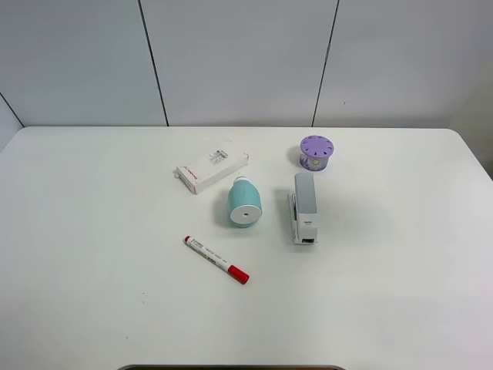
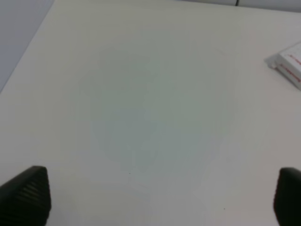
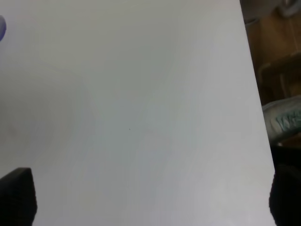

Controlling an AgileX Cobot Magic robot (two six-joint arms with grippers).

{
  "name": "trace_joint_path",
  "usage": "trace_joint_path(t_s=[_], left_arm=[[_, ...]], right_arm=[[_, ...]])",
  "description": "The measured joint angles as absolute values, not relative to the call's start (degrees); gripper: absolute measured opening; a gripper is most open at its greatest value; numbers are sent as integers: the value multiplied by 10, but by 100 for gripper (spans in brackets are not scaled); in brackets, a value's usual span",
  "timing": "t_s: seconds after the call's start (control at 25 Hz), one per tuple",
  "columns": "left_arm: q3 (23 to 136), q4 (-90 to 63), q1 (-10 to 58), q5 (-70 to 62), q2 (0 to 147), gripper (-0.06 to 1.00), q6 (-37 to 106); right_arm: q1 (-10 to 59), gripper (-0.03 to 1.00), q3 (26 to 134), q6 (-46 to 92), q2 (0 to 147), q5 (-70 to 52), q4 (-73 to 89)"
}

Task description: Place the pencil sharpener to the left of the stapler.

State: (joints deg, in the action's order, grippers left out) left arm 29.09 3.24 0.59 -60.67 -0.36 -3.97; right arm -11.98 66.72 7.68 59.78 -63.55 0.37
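Sharpener (image 1: 244,203): teal barrel, white holed end.

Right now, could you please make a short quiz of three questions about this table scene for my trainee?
1. True or false: the pencil sharpener lies left of the stapler in the exterior high view.
2. Which object has a red cap? A) the marker B) the purple cylinder C) the white box
3. Fill in: in its wrist view, the left pincer stands ____, holding nothing.

Key: 1 true; 2 A; 3 open.
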Motion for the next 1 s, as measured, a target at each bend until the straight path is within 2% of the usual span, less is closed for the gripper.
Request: trace_joint_path(t_s=[0.24,0.6,0.8,1.0], left_arm=[[291,32,6,-607,-4,95,-40],[291,32,6,-607,-4,95,-40],[291,32,6,-607,-4,95,-40],[291,32,6,-607,-4,95,-40]], right_arm=[[-115,99,551,137,448,-593,53],[-19,99,506,167,294,-613,62],[-15,99,492,136,224,-612,38],[-15,99,410,125,150,-613,36]])
